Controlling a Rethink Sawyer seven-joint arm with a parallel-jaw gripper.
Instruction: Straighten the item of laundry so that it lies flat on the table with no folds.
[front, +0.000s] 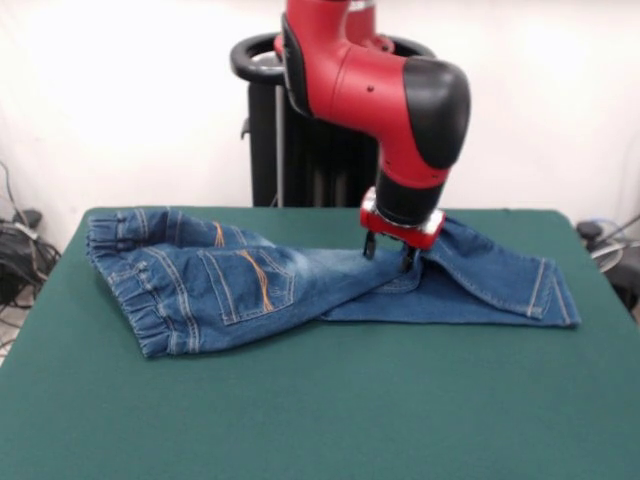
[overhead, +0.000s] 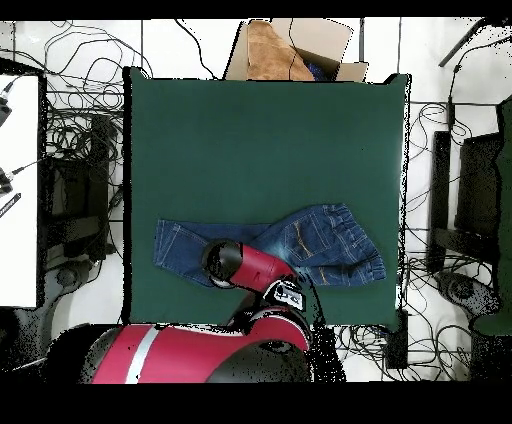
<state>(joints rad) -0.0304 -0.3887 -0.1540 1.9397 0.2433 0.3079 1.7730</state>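
Although the jeans (front: 260, 285) are spread lengthwise across the far half of the tabletop (front: 320, 420), they cannot yet be called flat. At the left of the front view the gathered waistband (front: 140, 300) is bunched and curled up, with the seat and its orange-stitched pockets (front: 250, 285) rumpled and slightly raised. Toward the middle, the legs are seen to overlap, one laid over the other, so a fold is judged to remain there. The hand (front: 390, 255) is set down on the cloth at that overlap, its fingers pointing down and wide apart; no cloth is pinched between them. To the right, the leg ends and hems (front: 545, 295) lie fairly smooth. Most of the straightening is therefore judged to be left. Beyond the tabletop, an open cardboard box (overhead: 295, 50) and loose cables (overhead: 80, 70) are seen from overhead, none in the way.
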